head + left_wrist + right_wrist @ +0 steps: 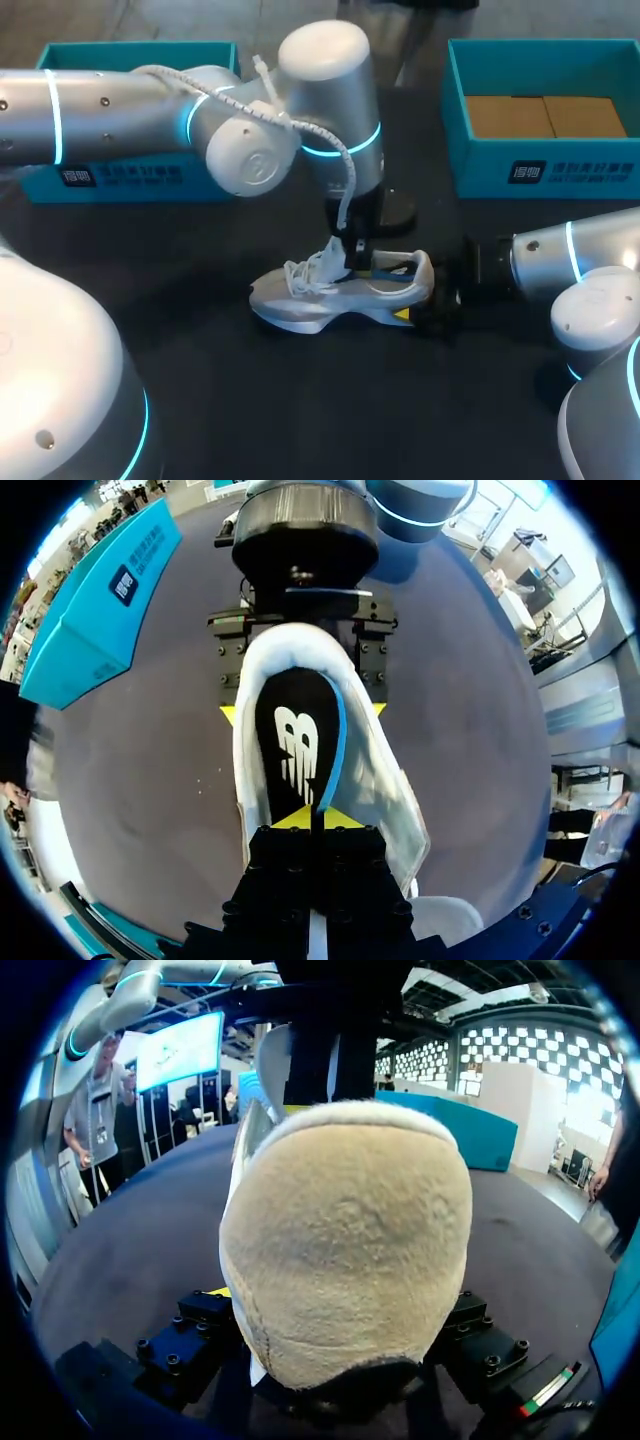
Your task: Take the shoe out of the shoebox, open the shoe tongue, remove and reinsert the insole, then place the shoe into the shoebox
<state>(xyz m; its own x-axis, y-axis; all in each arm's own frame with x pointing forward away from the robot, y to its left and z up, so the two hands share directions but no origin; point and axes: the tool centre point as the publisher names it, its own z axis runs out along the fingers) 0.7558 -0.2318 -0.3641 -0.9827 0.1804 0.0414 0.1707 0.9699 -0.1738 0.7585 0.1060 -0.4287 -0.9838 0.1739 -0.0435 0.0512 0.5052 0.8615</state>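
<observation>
A white-grey running shoe (335,295) lies on its sole in the middle of the dark table, toe to the left. My left gripper (352,262) comes down from above into the shoe's opening. In the left wrist view its yellow tips (318,818) are shut on the blue-edged rim of the black insole (295,740), near the tongue end. My right gripper (435,300) lies low on the table with its fingers on both sides of the heel (345,1240), shut on the shoe. Its fingers (232,655) flank the heel in the left wrist view.
An open teal shoebox (455,110) with a brown cardboard floor stands at the back right. A second teal box (130,180) sits at the back left, partly behind my left arm, and shows beside the shoe as a teal box (100,610).
</observation>
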